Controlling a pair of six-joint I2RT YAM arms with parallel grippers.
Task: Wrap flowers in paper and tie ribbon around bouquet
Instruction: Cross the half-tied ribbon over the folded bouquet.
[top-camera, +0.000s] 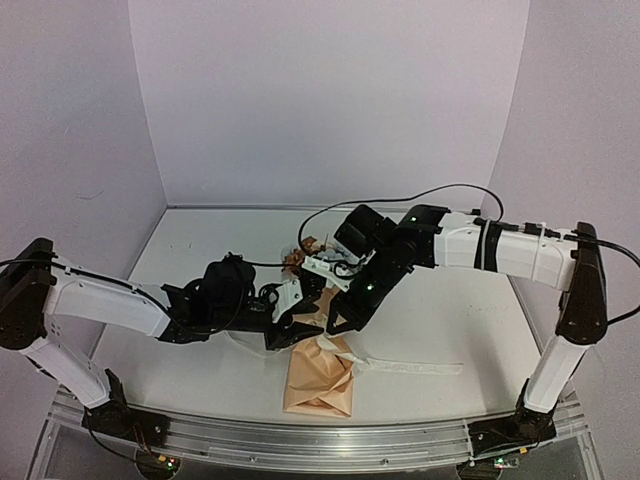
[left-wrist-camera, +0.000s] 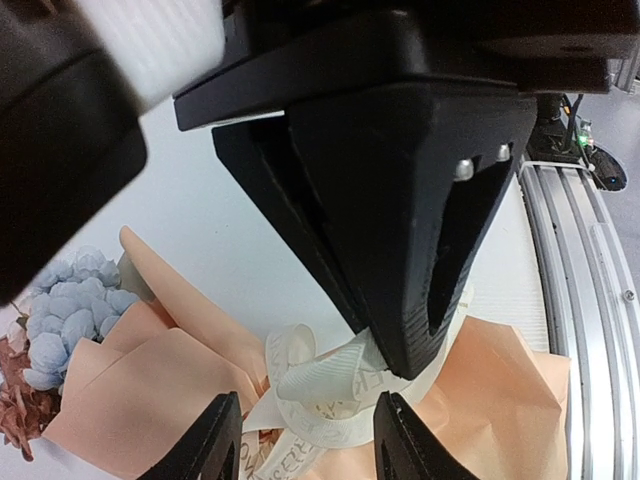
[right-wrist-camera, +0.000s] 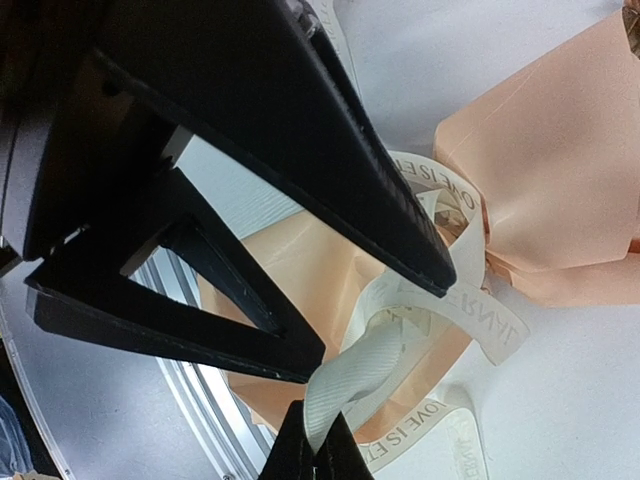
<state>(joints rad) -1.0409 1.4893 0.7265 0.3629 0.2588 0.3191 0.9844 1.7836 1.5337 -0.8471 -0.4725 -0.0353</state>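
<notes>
The bouquet (top-camera: 318, 372) lies on the tabletop (top-camera: 450, 320) at lower centre of the top view. Its paper (top-camera: 322, 388) points toward the bottom edge, and its flowers (top-camera: 298, 262) sit higher up, mostly hidden under the two arms. Both claws meet just above the paper's middle, the left claw (top-camera: 285, 330) on the left and the right claw (top-camera: 342, 318) beside it on the right.

A cream ribbon (top-camera: 415, 368) crosses the paper there, and one tail of it runs flat toward the right of the frame.

In the left wrist view the left claw (left-wrist-camera: 308, 412) stands about half open. Its two fingertips at the bottom edge are on either side of the looped ribbon (left-wrist-camera: 320, 375) and are not closed on it. Whether either one touches it cannot be told. The right claw (left-wrist-camera: 405, 345) fills the middle of that frame, with its tip down on the ribbon loops. Peach paper (left-wrist-camera: 140, 390) spreads under the loops, and pale blue flowers (left-wrist-camera: 60, 310) show at the left edge, with brown ones below them.

In the right wrist view the right claw (right-wrist-camera: 318, 445) is at the bottom edge. Its jaws are pressed together on a white strand of ribbon (right-wrist-camera: 365, 365) that rises up from them. The left claw's black fingers (right-wrist-camera: 300, 150) cross the frame above, spread apart, with that strand running between their tips. Ribbon with printed letters curls over the paper (right-wrist-camera: 560, 150) at centre right.
</notes>
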